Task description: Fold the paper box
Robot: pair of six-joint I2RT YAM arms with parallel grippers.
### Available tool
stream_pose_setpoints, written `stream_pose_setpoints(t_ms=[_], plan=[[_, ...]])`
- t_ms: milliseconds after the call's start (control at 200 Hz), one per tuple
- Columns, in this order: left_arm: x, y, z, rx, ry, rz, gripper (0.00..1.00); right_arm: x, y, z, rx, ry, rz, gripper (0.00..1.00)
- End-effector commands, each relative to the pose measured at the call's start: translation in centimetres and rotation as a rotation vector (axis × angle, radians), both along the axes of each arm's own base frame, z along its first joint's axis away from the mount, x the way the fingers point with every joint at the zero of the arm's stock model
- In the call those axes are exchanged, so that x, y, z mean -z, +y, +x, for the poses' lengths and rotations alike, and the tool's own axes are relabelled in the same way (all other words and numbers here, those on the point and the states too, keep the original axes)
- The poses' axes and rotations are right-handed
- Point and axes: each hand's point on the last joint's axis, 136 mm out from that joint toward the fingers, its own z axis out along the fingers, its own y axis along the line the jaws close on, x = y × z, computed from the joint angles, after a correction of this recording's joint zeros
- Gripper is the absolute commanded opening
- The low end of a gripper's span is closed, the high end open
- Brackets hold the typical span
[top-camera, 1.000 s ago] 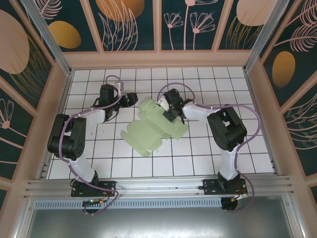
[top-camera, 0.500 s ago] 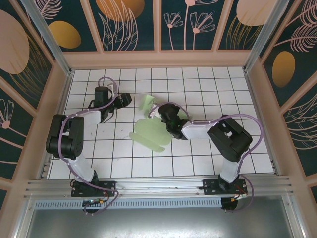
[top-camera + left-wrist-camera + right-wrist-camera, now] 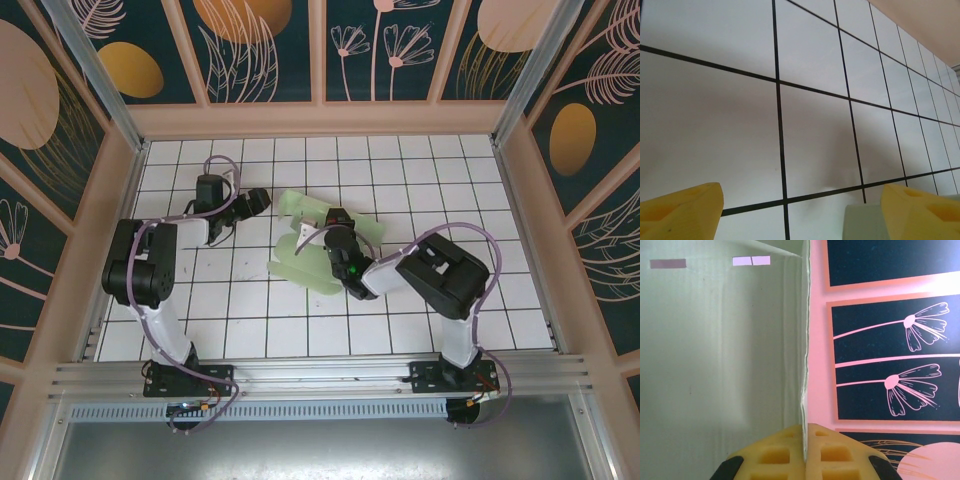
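Now we see the right pincer (image 3: 805, 440) pinched shut on an edge of the paper box (image 3: 720, 365) at the middle of the desk (image 3: 815, 125). The left pincer (image 3: 800, 215) gapes wide. The sheet, flatter a second ago, stands folded up.

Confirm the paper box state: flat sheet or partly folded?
Partly folded. The paper box shows overlapping panels and a raised flap in the top view; the right end effector is shut on one card edge.
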Motion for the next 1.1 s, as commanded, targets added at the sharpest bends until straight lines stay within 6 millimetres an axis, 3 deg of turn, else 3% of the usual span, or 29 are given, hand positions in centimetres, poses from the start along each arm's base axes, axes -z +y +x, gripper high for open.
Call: stream_pose_setpoints(t_ms=[0, 175, 355, 460, 721, 906, 1051, 1096], plan=[[-0.7, -0.7, 1.1, 0.039, -0.019, -0.053, 0.78, -1.3, 0.1, 0.1, 0.007, -0.075, 0.031, 0.00], [-0.2, -2.0, 1.5, 0.111, -0.001, -0.088, 0.77, 0.1, 0.0, 0.4, 0.015, -0.057, 0.018, 0.00], [-0.2, -3.6, 1.6, 0.197, -0.006, -0.080, 0.74, 0.3, 0.1, 0.7, 0.016, -0.047, 0.024, 0.00], [0.1, -4.9, 0.9, 0.265, -0.013, -0.055, 0.74, 0.3, -0.1, 0.8, 0.023, -0.039, 0.029, 0.00], [0.0, -6.3, -1.1, 0.381, -0.047, -0.049, 0.66, 0.6, -0.4, 0.7, 0.022, -0.003, 0.049, 0.00], [0.0, -6.9, -2.7, 0.438, -0.079, -0.024, 0.65, 0.5, -0.7, 0.9, 0.033, -0.003, 0.054, 0.00], [-1.9, -7.3, -2.6, 0.449, -0.206, -0.030, 0.65, 0.4, -0.8, 1.1, 0.038, -0.003, 0.065, 0.00], [-1.2, -7.5, -3.3, 0.462, -0.200, -0.030, 0.65, 0.4, -0.7, 1.2, 0.038, -0.003, 0.065, 0.00]])
